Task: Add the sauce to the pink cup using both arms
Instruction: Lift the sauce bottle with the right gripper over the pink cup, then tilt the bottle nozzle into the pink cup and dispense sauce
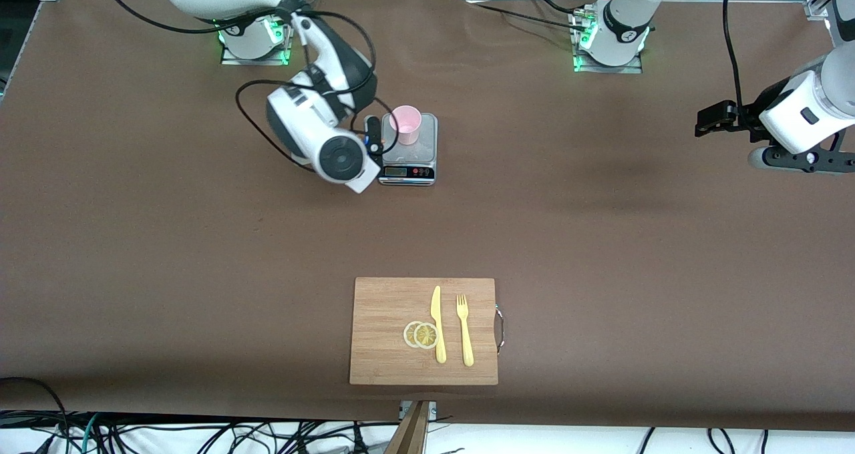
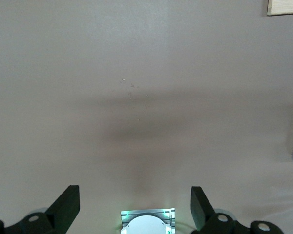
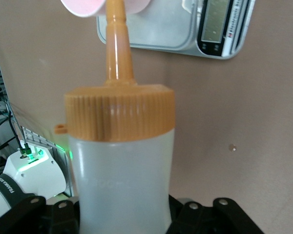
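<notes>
The pink cup (image 1: 406,124) stands on a small silver kitchen scale (image 1: 427,148), on the half of the table nearer to the arm bases. My right gripper (image 1: 374,135) is right beside the cup, over the edge of the scale. In the right wrist view it (image 3: 122,217) is shut on the whitish sauce bottle (image 3: 121,170). The bottle's orange nozzle (image 3: 116,44) points at the cup's rim (image 3: 85,7). The front view hides the bottle. My left gripper (image 1: 709,121) waits in the air at the left arm's end of the table, open and empty (image 2: 135,195).
A wooden cutting board (image 1: 384,307) lies near the front camera's edge, with a yellow knife (image 1: 437,324), a yellow fork (image 1: 464,330) and two lemon slices (image 1: 421,334). The scale's display (image 3: 216,22) shows in the right wrist view. Brown table (image 1: 634,240) lies between.
</notes>
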